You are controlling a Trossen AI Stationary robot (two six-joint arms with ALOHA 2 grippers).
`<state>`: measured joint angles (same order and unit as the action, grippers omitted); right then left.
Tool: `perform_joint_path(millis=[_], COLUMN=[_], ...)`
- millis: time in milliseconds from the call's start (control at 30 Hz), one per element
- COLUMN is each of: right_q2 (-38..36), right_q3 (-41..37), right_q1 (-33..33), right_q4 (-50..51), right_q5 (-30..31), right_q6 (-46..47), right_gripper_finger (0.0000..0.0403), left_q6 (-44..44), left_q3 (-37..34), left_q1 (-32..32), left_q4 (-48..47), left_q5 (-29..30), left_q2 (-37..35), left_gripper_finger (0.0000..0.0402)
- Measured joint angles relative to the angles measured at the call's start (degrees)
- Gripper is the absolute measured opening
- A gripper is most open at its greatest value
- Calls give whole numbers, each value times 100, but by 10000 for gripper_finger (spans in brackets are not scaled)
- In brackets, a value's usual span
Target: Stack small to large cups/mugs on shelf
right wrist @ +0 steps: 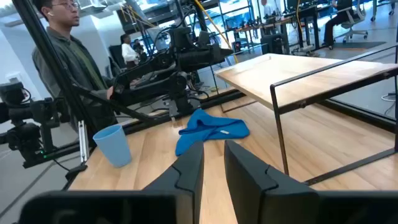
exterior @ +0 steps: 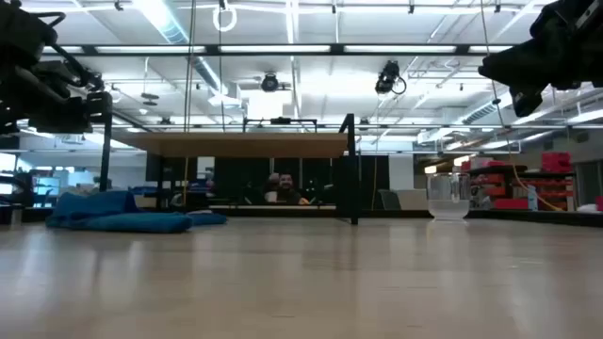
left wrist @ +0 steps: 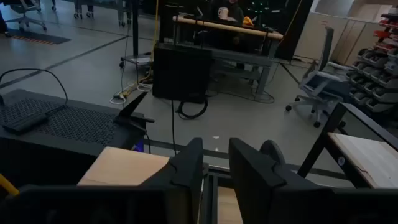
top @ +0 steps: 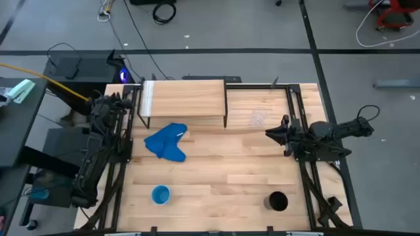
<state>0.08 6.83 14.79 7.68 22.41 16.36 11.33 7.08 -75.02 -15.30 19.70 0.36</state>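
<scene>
Three cups sit apart: small clear glass cup [top: 257, 118], light blue plastic cup [top: 161, 195], black cylinder cup [top: 278, 201]. Right gripper [top: 270, 134], fingers narrowly spread, could topple the seemingly flimsy glass while approaching.

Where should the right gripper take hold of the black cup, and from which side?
The black cup stands upright with its mouth open upward, so grip one wall at the rim, one finger inside and one outside, coming straight down. The right gripper is nearest; nothing crowds the cup.

One camera is looking straight down, another level across the tabletop [top: 216, 164]; both are sharing the shelf [top: 184, 97].
</scene>
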Motion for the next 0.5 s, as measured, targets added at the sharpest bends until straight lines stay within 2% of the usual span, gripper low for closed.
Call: perform_joint_path(millis=[500], right_q2=[0], right_q3=[0], right_q1=[0], right_q4=[0], right_q5=[0], right_q6=[0], right_gripper_finger=[71], left_q6=[-2], left_q3=[1], left_q1=[-2], left_q4=[-1], left_q5=[0], left_q2=[-2], left_gripper_finger=[83])
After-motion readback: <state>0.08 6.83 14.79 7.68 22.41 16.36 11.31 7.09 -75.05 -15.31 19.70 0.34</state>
